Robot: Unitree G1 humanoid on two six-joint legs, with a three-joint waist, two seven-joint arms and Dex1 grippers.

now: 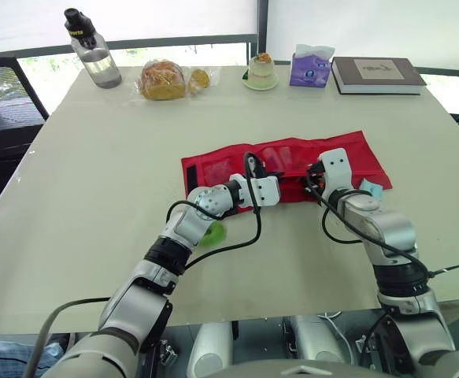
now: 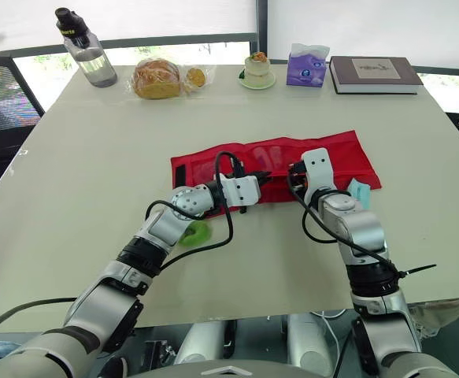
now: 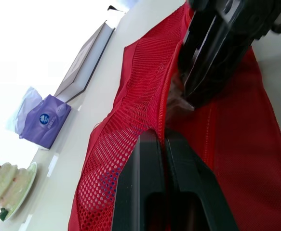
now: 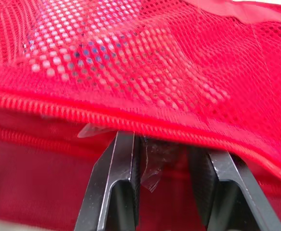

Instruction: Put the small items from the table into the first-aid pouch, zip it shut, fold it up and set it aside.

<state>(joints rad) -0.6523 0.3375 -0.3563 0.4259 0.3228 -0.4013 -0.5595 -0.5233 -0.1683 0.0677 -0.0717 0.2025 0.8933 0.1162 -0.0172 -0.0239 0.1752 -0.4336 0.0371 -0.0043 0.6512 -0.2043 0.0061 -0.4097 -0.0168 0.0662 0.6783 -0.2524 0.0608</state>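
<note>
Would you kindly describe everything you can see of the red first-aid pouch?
The pouch lies unfolded and flat on the table, a long red fabric strip with mesh pockets, a red zip and a black strip at its left end. The left gripper is shut on the mesh edge, holding it up; the right gripper reaches under that edge. A pale blue item lies by its right end.
</note>
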